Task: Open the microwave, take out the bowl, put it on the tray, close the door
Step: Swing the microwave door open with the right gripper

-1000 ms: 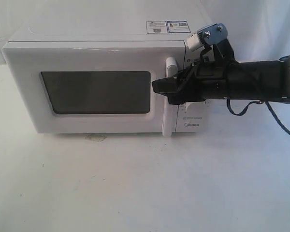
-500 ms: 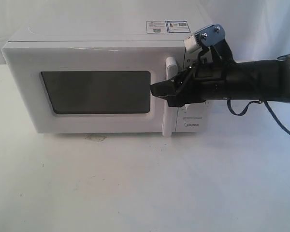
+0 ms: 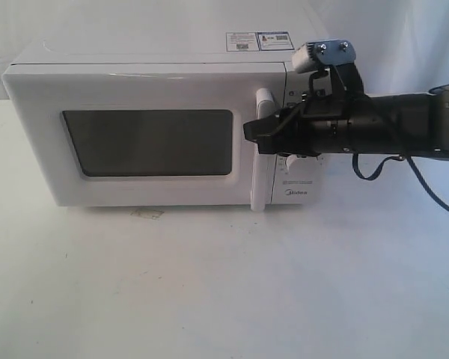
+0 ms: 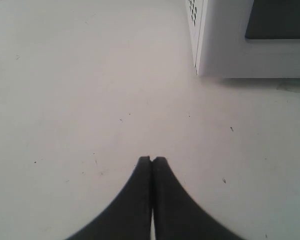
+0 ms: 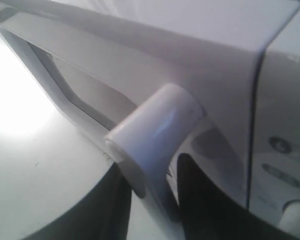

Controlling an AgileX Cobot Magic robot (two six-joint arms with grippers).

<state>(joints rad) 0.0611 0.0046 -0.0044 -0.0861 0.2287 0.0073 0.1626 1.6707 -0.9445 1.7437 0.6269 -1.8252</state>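
The microwave (image 3: 157, 75) is closed, and the bowl does not show. Opening looks like the step in hand. On the door (image 3: 37, 149), the handle (image 5: 155, 130) sits between the right gripper's (image 3: 251, 134) jaws, close on both sides; whether they clamp it, I cannot tell. The next move probably calls for a firm squeeze, then a pull outward along the door's arc. The left gripper (image 4: 151, 161) has its jaws together, with nothing between them.

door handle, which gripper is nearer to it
Right. The right gripper straddles the door handle, a finger on each side. The left gripper hangs over the table by the microwave corner, away from the handle.
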